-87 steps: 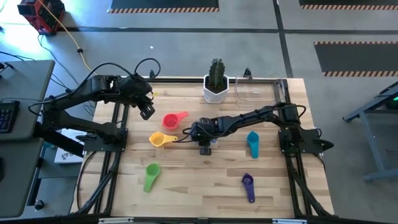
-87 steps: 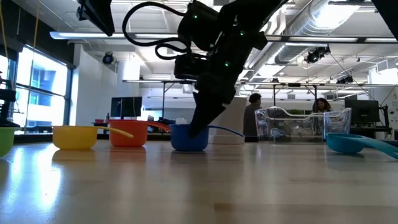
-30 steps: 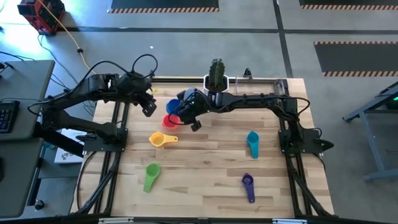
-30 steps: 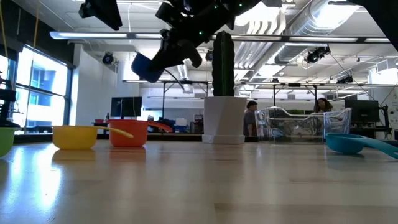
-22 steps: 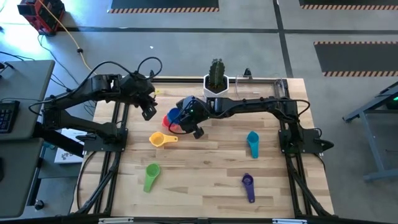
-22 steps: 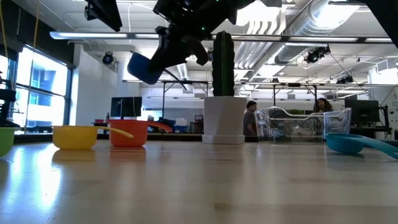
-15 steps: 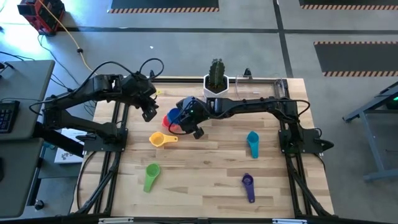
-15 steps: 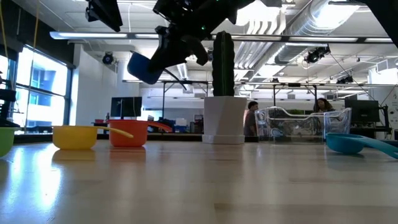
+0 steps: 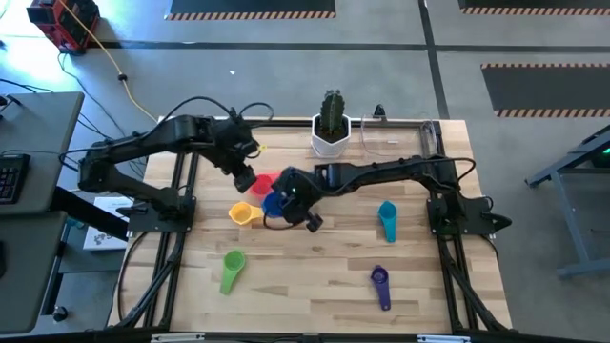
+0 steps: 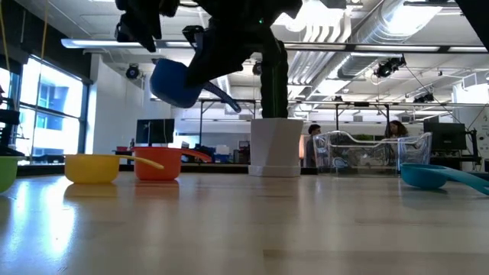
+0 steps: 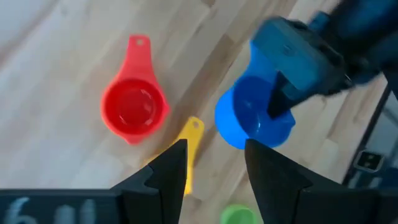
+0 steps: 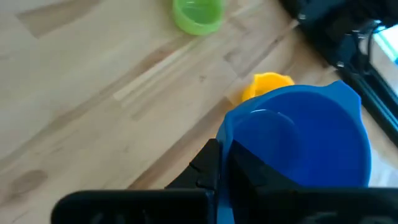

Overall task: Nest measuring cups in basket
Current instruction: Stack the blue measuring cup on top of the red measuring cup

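Observation:
My right gripper [image 9: 289, 200] is shut on the blue cup [image 9: 273, 204], carried in the air [image 10: 176, 82] over the table between the orange-red cup [image 9: 264, 181] and the yellow cup [image 9: 242, 214]. My left gripper [image 9: 244, 178] is open and hovers above the orange-red cup [image 11: 134, 109], close beside the blue cup [image 11: 252, 121]. The green cup [image 9: 230, 270], teal cup [image 9: 387, 219] and purple cup [image 9: 381, 285] lie on their bases on the wood. The clear basket [image 9: 400, 139] stands at the far edge, right of the cactus pot. No pink cup shows. My right gripper holds the blue cup by its bowl wall [image 12: 225, 149], one finger inside the bowl [image 11: 277, 99] and one outside. The cup is lifted clear of the table, its mouth tilted, and its handle [image 10: 226, 96] sticks out sideways.
A white pot with a cactus [image 9: 331, 131] stands at the far edge, left of the basket. The two arms are close together over the table's left-middle part. Bare wood lies in the near middle [image 9: 305, 276].
My right gripper has lifted the blue cup off the table and carried it a little left to a spot by the yellow cup, still in the air. My left gripper has reached toward the right, over the orange-red cup.

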